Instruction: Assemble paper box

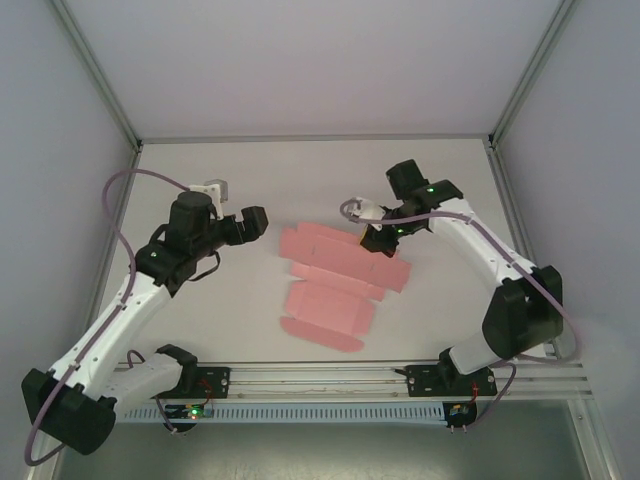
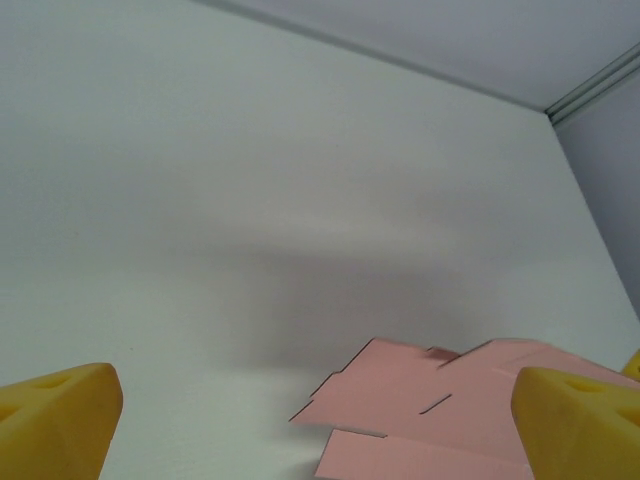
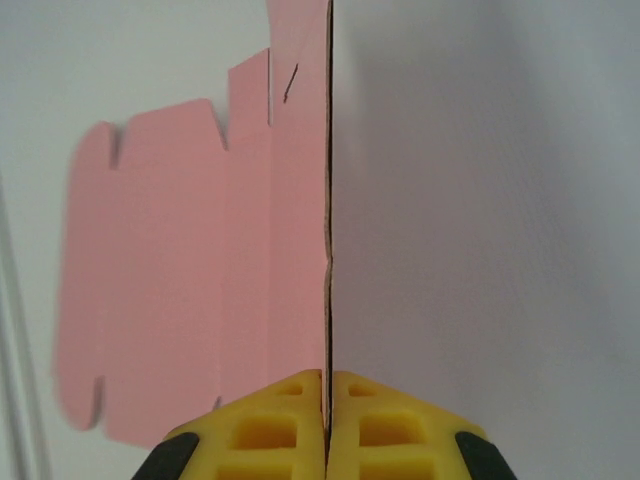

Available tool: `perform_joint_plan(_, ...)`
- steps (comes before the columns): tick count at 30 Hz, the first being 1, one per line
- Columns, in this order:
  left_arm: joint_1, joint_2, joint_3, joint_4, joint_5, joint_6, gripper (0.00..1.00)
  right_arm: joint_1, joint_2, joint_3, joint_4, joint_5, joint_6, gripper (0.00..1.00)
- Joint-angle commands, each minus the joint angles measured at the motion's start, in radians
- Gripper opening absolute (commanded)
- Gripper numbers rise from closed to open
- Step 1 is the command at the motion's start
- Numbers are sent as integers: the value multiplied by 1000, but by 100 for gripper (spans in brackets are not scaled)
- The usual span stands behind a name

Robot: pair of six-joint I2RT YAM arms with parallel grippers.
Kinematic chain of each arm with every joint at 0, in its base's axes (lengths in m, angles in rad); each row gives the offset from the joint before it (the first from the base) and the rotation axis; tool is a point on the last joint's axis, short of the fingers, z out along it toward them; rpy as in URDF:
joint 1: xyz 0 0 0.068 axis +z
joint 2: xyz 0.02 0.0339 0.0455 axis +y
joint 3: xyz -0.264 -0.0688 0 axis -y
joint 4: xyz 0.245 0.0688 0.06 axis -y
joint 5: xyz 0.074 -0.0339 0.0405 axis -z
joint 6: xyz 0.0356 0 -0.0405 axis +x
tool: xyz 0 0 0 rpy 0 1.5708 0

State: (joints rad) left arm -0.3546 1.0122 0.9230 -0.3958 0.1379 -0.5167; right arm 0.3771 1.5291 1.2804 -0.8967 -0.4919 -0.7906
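The paper box [image 1: 335, 285], a thin pink die-cut card sheet, hangs tilted over the middle of the white worktop [image 1: 300, 180]. The right claw [image 3: 328, 385] is clamped on its far right edge. The left claw [image 1: 252, 222] stands wide apart near its left side. No wall is standing, so nearly all the folding seems left to do.
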Motion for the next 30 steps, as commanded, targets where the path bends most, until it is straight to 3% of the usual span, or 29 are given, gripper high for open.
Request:
perform_joint_plan(1, -7, 32, 14, 31, -11, 16, 100, 40, 14, -12, 138, 182, -151, 0)
perform_joint_plan(6, -6, 102, 16, 38, -20, 33, 100, 74, 28, -85, 327, 203, -182, 0)
perform_joint_plan(15, 7, 191, 62, -15, -76, 37, 100, 82, 63, -158, 472, 199, -236, 0)
perform_joint_plan(25, 9, 252, 70, 4, -78, 48, 100, 152, 86, -400, 952, 515, -381, 0)
perform_joint_plan(30, 20, 294, 76, 3, -93, 43, 100, 172, 56, -505, 1179, 530, -382, 0)
